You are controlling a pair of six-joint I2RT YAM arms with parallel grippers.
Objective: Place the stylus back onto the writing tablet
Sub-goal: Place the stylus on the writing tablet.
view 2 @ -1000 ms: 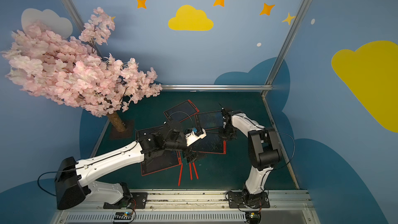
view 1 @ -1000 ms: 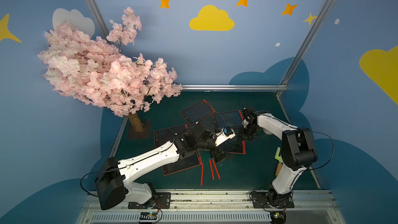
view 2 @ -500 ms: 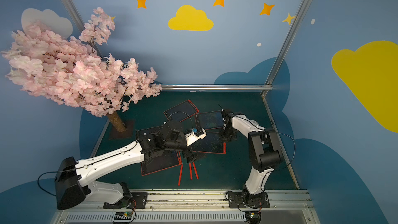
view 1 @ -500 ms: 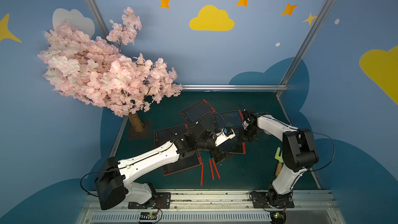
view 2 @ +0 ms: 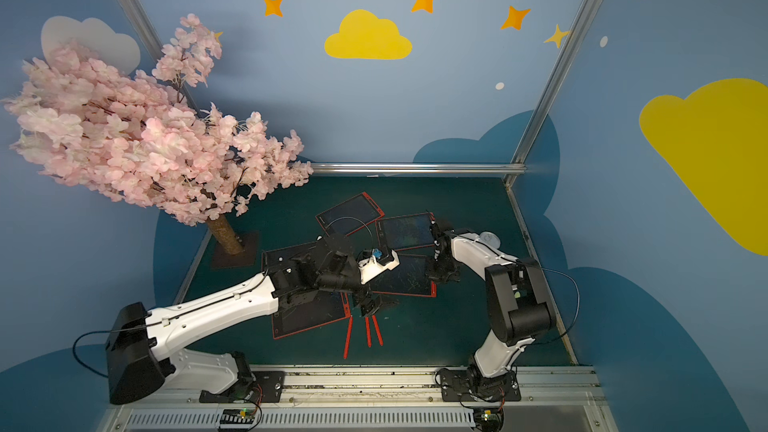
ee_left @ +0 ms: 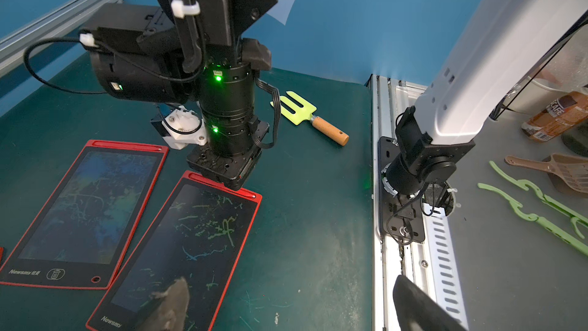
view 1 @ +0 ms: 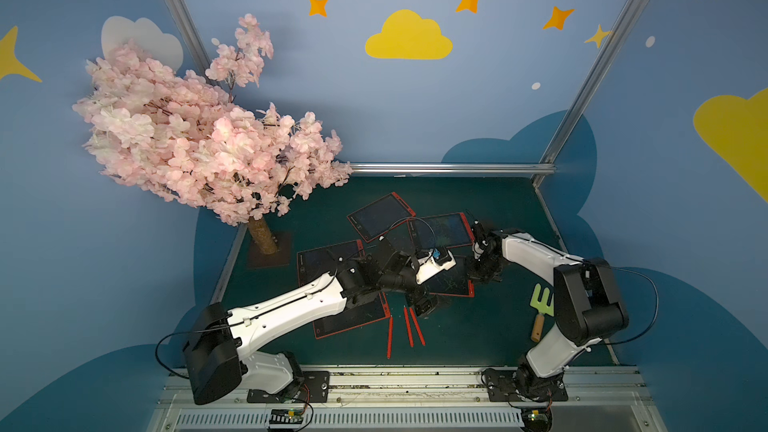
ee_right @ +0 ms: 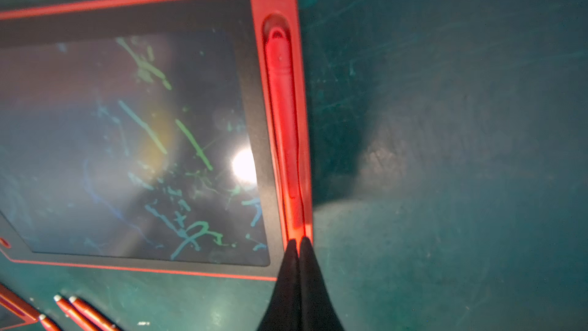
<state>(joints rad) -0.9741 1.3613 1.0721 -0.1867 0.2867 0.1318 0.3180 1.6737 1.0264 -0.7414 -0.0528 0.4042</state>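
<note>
The writing tablet (ee_left: 191, 243) said "Newsmy". The right gripper (ee_right: 299, 243) was closed, right at the stylus (ee_right: 281, 106) in its slot. The left gripper (ee_left: 289, 281) stood wide open. A green fork (ee_left: 297, 108) lay near.

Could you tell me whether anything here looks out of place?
Three red styluses lie loose on the mat; the tablets overlap askew, and a green garden fork lies by the right arm.
</note>
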